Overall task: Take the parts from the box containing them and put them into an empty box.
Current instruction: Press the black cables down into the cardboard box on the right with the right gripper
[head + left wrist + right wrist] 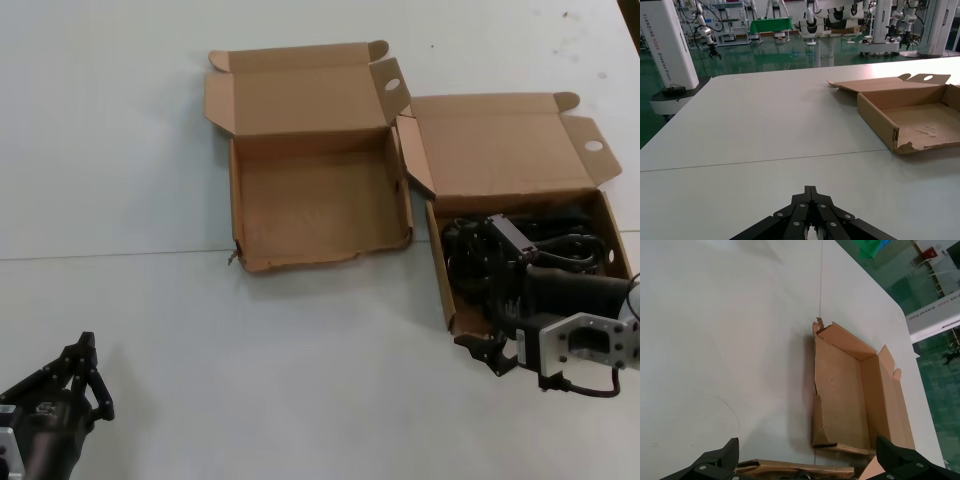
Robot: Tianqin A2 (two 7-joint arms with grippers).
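Right gripper (492, 352) at the parts-filled box's (443, 268) near wall, beside the empty box (318, 258).

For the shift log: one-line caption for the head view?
Right tool open at the near wall of the parts box; torn empty box alongside.

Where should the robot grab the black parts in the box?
Probably from straight above: the parts lie tangled low inside the full box, walled on all sides. Pinch a raised bit of cable. The right gripper is open at the near wall.
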